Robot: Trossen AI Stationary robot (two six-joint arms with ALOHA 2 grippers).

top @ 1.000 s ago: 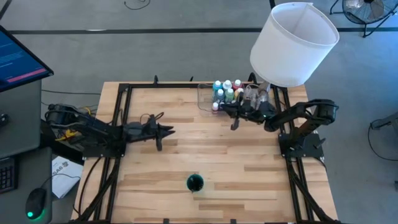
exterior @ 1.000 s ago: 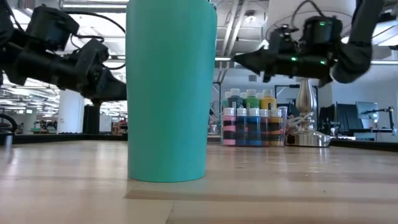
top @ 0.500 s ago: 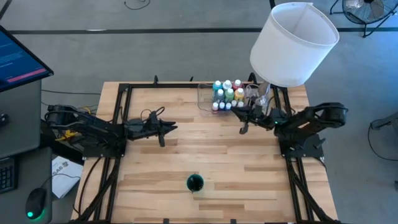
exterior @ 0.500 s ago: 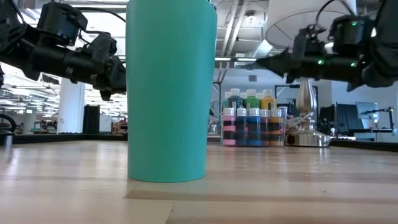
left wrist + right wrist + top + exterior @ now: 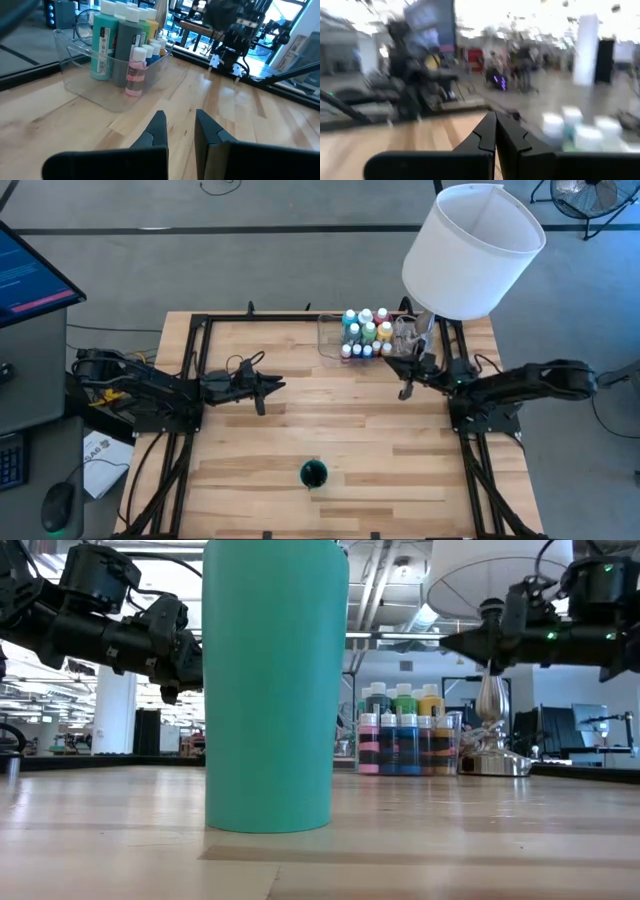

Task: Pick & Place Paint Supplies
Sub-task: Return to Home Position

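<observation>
No readable text, labels on paint bottles (image 5: pixel 122 55) illegible (monitor (image 5: pixel 25 275) too)

Wooden tabletop (image 5: pixel 330 420) on grey floor (image 5: pixel 250 270); lit monitor (image 5: pixel 25 275) at left; white lampshade (image 5: pixel 472 252) over far right corner; white column (image 5: pixel 113 720) in room beyond.

One teal cup (image 5: pixel 314 474) is standing on the one desk (image 5: pixel 330 420). One clear bin (image 5: pixel 328 338) is holding all the bottles. From above, six tall bottles (image 5: pixel 368 325) are showing in two rows of three. About five small bottles (image 5: pixel 388 745) are lining its front, though their exact number is hard to make out. One white lampshade (image 5: pixel 470 250) is showing. Two arms are showing, each carrying one pincer: a left pincer (image 5: pixel 180 119) and a right pincer (image 5: pixel 495 122).
</observation>
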